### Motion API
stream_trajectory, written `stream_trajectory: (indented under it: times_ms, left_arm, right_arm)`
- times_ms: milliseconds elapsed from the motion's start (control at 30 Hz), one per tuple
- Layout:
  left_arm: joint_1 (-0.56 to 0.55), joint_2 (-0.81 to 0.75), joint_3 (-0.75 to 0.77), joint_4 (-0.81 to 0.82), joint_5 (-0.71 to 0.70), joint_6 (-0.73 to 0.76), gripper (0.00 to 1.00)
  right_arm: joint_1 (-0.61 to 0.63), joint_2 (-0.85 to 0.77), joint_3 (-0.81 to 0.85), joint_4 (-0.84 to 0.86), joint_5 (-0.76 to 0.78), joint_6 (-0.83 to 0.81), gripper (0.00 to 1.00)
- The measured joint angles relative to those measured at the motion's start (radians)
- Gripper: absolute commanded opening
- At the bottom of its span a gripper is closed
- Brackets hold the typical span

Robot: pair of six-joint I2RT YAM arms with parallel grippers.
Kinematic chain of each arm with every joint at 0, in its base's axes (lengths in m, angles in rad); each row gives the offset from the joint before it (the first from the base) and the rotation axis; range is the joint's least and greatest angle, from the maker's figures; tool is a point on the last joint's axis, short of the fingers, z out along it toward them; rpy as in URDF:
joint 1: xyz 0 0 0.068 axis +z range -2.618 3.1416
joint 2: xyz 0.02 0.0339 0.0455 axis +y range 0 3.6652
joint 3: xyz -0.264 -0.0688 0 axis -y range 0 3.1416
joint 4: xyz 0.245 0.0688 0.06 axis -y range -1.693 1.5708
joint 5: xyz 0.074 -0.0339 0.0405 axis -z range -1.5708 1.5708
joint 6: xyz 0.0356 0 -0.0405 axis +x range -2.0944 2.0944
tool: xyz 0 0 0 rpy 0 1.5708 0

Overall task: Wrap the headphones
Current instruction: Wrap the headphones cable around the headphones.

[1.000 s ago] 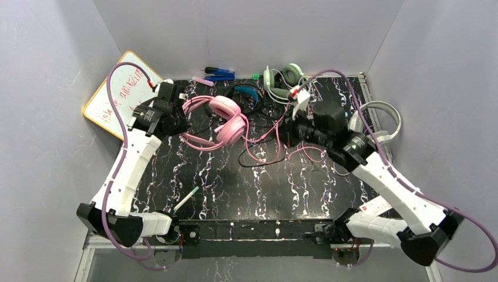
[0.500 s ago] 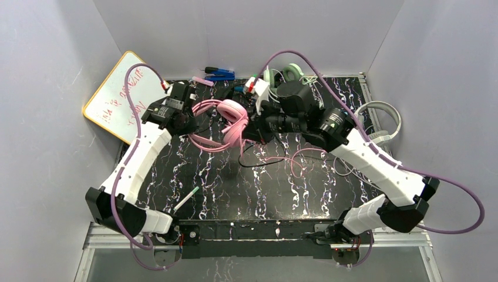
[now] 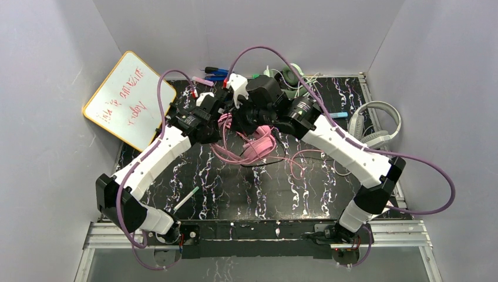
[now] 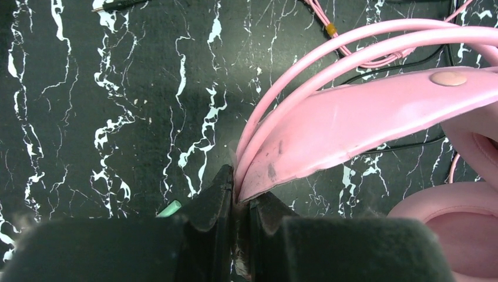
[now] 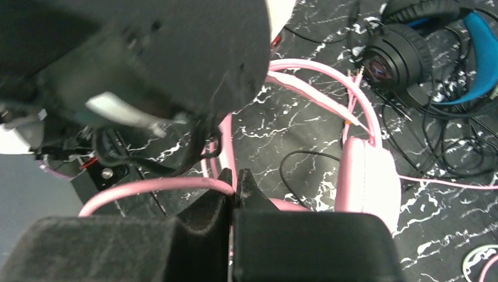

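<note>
Both arms had swung inward to mid-worktop, dragging the pink headphones (image 3: 261, 144) rightward from where they sat before. Left gripper (image 4: 238, 191) was clamped tight on the pink headband. The right gripper (image 5: 235, 176) had its fingers pinched narrow on a thin pink strand of the same headset. White-grey headphones (image 3: 384, 107) lay at the right edge, black-and-blue headphones (image 5: 411, 53) toward the far edge.

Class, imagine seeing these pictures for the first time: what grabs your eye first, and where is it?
The pink headphones at the middle of the black marbled table stand out, with the left jaws and right jaws both shut on them. A whiteboard with red writing sits by the left wall.
</note>
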Motion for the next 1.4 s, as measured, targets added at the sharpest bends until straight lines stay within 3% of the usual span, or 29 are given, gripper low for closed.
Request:
stream_trajectory:
  times_ms: [333,667,800,1100,1400]
  left_arm:
    - [-0.1,-0.008,-0.09,0.067,-0.109,0.022,0.0]
    - [-0.114,-0.134,-0.246,0.14,-0.139,0.057,0.0]
    - [-0.138,-0.135,-0.247,0.166,-0.144,0.066,0.0]
    - [-0.23,-0.052,-0.213,0.195,-0.185,0.06,0.0]
    - [-0.336,0.071,-0.103,0.195,-0.283,0.041,0.0]
  right_arm:
    - [-0.024,0.06,0.093,-0.122,0.129,0.015,0.01]
    - [-0.135,0.137,0.185,-0.256,0.106,0.042,0.01]
    - [-0.136,0.207,0.275,-0.305,0.079,0.055,0.01]
    - [-0.135,0.276,0.313,-0.367,0.062,0.118,0.01]
    - [-0.184,0.279,0.312,-0.388,0.145,0.205,0.01]
